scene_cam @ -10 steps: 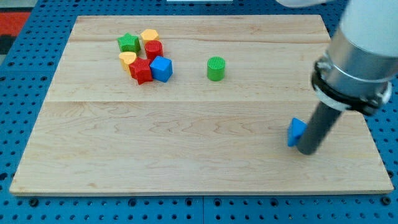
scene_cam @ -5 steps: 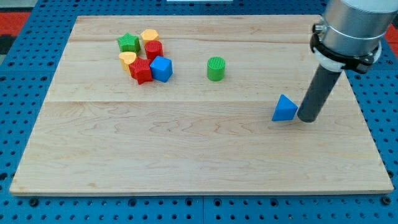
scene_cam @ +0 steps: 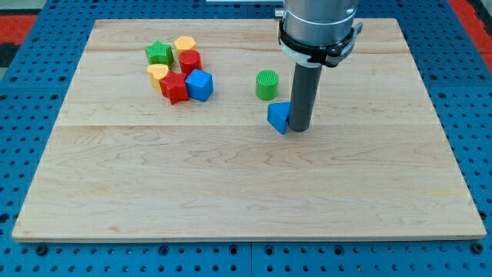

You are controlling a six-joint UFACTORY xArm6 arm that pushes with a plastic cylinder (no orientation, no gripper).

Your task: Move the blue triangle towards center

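Note:
The blue triangle (scene_cam: pixel 277 117) lies near the middle of the wooden board (scene_cam: pixel 246 185), just below the green cylinder (scene_cam: pixel 267 85). My tip (scene_cam: pixel 298 128) stands on the board right against the triangle's right side, touching it. The dark rod rises from there to the grey arm at the view's top.
A cluster sits at the upper left: a green star (scene_cam: pixel 159 53), a yellow block (scene_cam: pixel 184 45), a red block (scene_cam: pixel 191 61), a yellow block (scene_cam: pixel 157 74), a red star-like block (scene_cam: pixel 174 88) and a blue cube (scene_cam: pixel 200 85). A blue pegboard surrounds the board.
My tip has moved from the board's right side to the left and upward, pushing the blue triangle with it to just below the green cylinder.

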